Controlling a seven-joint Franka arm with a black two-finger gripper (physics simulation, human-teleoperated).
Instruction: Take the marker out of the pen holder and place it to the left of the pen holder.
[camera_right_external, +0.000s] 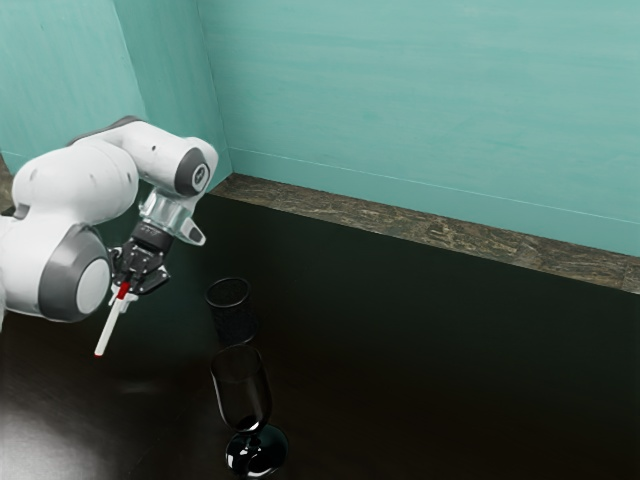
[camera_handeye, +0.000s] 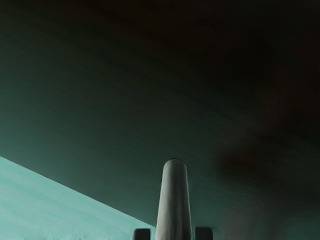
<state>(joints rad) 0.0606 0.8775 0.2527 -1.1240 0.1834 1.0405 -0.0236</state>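
Exterior view: white arm (camera_right_external: 75, 185) comes in from the exterior view's left, with its black tool (camera_right_external: 124, 289) hanging at the end, above the dark glossy table (camera_right_external: 450, 380); tool is closed on the marker (camera_right_external: 109, 330), one finger to each side of it, the jaws apart by just the marker's thickness; marker is out of the pen holder (camera_right_external: 232, 315) and up in the air, tilted, red section up by the fingers, long white barrel slanting down toward the exterior view's lower left, a bit of red at the low end; pen holder is black, round-rimmed, upright on the table, well apart from the marker, toward the exterior view's right of it; stemmed clear glass (camera_right_external: 242, 400) with a round shiny foot stands upright near the pen holder, on the side nearer the camera; brown stone-look strip (camera_right_external: 430, 228) runs along the table's far edge, teal wall (camera_right_external: 420, 90) behind it.

Wrist view: marker's barrel shows greyish with a rounded end, pointing away from the hand between two dark fingertips (camera_handeye: 204, 233); dark table and a patch of teal wall lie beyond it.
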